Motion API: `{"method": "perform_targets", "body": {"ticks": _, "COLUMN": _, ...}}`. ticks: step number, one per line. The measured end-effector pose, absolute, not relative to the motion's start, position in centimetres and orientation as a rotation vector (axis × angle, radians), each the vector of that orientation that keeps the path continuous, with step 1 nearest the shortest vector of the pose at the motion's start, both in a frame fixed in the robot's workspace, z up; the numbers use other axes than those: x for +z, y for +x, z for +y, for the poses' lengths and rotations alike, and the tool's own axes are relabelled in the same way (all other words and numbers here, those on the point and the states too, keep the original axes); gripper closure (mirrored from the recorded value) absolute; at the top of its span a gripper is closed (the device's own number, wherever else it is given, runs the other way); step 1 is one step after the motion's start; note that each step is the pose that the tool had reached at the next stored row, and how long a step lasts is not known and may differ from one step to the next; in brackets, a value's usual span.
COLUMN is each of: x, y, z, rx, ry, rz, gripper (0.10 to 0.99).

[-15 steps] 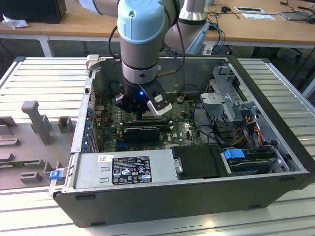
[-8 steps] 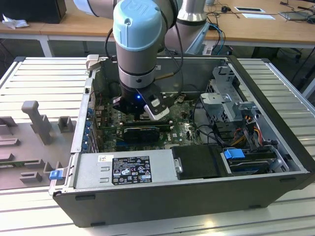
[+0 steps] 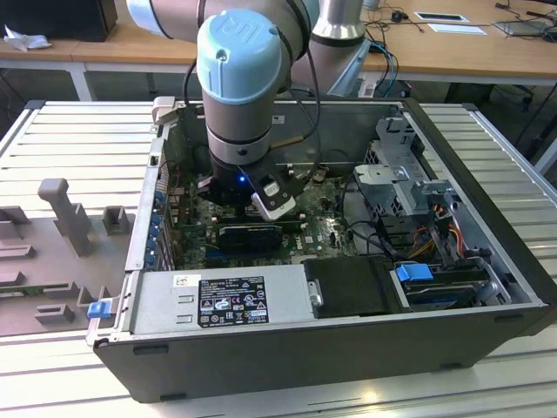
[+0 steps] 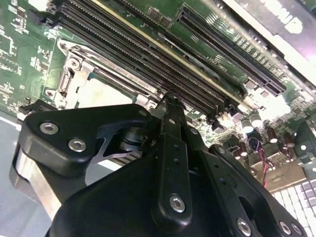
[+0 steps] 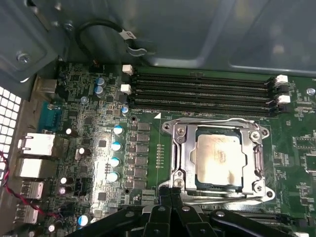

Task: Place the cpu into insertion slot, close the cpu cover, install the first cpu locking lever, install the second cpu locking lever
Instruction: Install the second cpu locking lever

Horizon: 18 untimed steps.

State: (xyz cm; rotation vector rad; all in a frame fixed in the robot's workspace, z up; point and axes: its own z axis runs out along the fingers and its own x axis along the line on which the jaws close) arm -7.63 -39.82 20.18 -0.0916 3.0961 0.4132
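The cpu point(image 5: 218, 162) is seen lying in the insertion slot point(image 5: 197, 183), with the cpu cover point(image 5: 183, 148) shut down around it. The gripper point(image 5: 170, 191) is held at the slot's edge with its fingers pressed together, nothing between them. The lever step seems in hand; a careful, steady push is called for.

There's a black label point(image 3: 233, 300) packed with white print on the silver power supply point(image 3: 287, 296), with a small white sticker point(image 3: 186, 280) beside it, and none of it can be read. In the first wrist view, a white triangle mark point(image 5: 157, 116) sits on the green board just off a corner of the cpu cover point(image 5: 183, 158).
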Motion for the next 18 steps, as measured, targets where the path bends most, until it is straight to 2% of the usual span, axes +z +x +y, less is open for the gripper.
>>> {"method": "perform_targets", "body": {"ticks": 12, "x": 19.6, "y": -7.8, "z": -39.8, "rx": 0.525, "ry": -0.091, "rz": 3.077, "gripper": 0.980}}
{"method": "perform_targets", "body": {"ticks": 18, "x": 21.6, "y": -7.8, "z": -39.8, "rx": 0.540, "ry": -0.090, "rz": 3.074, "gripper": 0.980}}
